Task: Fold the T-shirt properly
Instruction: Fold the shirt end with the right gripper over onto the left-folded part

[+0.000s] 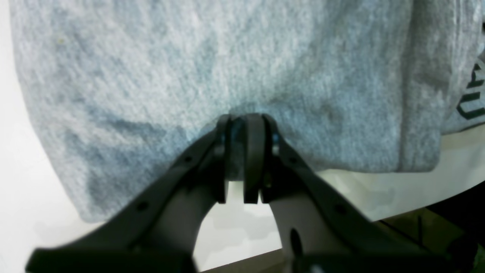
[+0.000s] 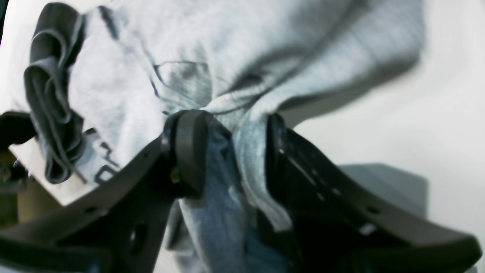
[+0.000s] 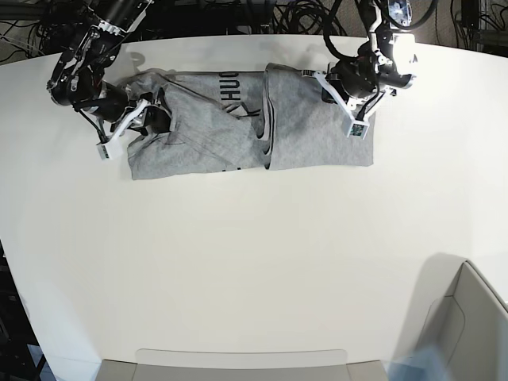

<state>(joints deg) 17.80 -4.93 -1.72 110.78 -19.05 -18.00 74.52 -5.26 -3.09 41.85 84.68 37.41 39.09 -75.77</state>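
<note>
The heather-grey T-shirt [image 3: 309, 135] lies partly folded along the far side of the white table [image 3: 254, 254], with black lettering [image 3: 232, 83] showing near its middle. My left gripper [image 3: 327, 87] is at the shirt's right part. In the left wrist view the gripper [image 1: 244, 123] is shut on the edge of the plain grey cloth [image 1: 189, 57]. My right gripper [image 3: 149, 115] is at the shirt's left end. In the right wrist view the gripper [image 2: 231, 129] is part open around a bunched fold of the shirt [image 2: 303, 38], with crumpled cloth and lettering [image 2: 102, 167] to its left.
A grey bin [image 3: 468, 317] stands at the table's front right corner, and a shallow tray edge [image 3: 238, 361] lies along the front. Cables hang behind the far table edge. The table edge [image 1: 398, 212] shows close below the left gripper.
</note>
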